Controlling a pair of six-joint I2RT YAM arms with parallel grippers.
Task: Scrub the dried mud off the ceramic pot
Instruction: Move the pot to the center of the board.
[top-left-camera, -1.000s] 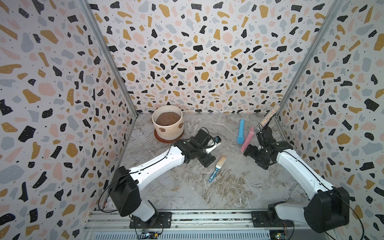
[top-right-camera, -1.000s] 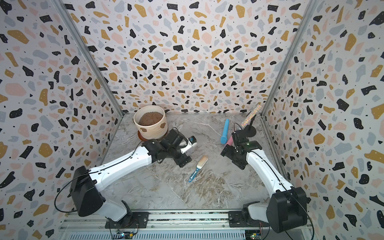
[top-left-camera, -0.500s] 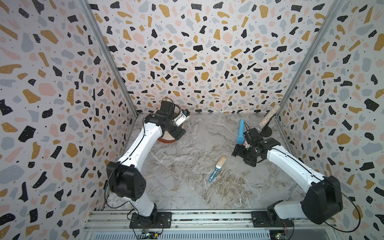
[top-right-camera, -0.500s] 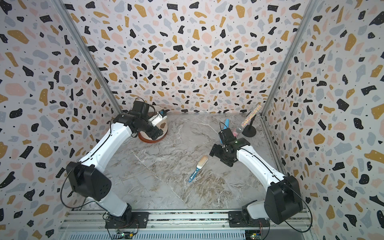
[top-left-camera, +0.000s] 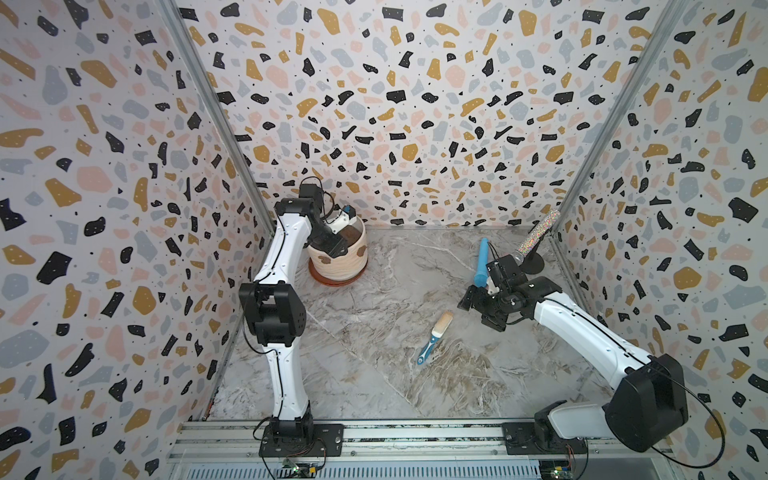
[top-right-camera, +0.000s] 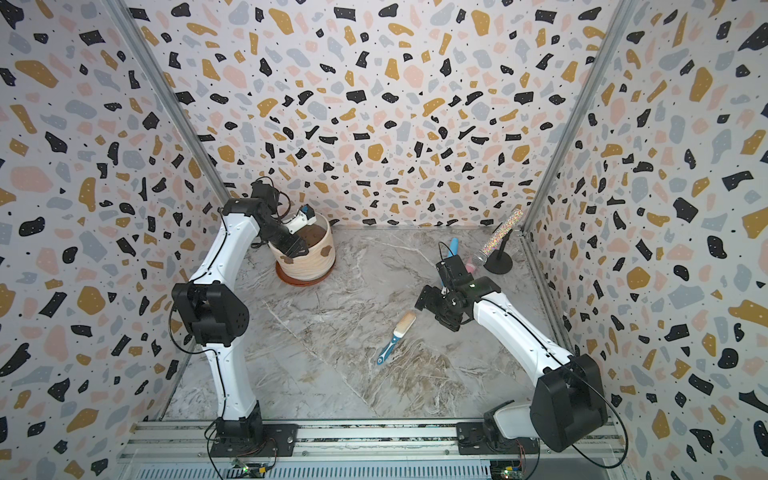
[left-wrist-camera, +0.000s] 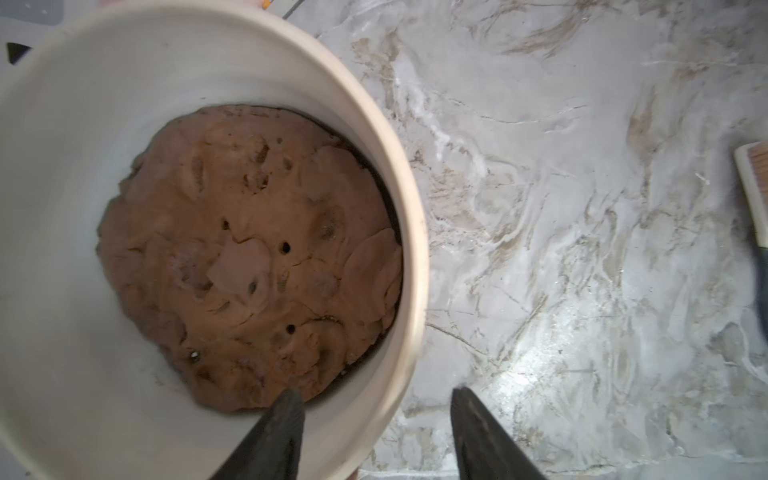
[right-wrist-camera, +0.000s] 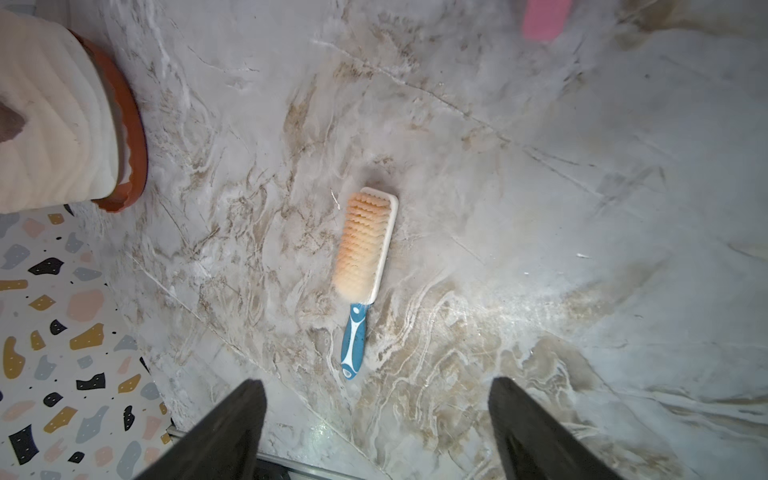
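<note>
Your L gripper (left-wrist-camera: 375, 394) straddles the pot (left-wrist-camera: 415, 257) rim — jaws apart, one inside, one outside; R gripper (right-wrist-camera: 377, 383) hangs open above the brush (right-wrist-camera: 365, 245).

Both arms: white moulded link shells, black joint housings.
- left arm (top-left-camera: 288, 245): boxy black elbow block (top-left-camera: 272, 311) with small screw heads dotted over its face. A thin black cable (top-left-camera: 277, 376) runs along the white links and loops free at 12 o'clock of the wrist (top-left-camera: 309, 195).
- left gripper (left-wrist-camera: 374, 392): white body and blue cap (top-left-camera: 350, 210) in both top views; fingers (left-wrist-camera: 274, 436) matte black, tapered.
- right arm (top-left-camera: 590, 336): rounded black shoulder drum (top-left-camera: 646, 399), cable looping off its 4 o'clock side.
- right gripper (right-wrist-camera: 376, 382): same dark wedge fingers.
- each base: black plate (top-left-camera: 332, 436).
</note>
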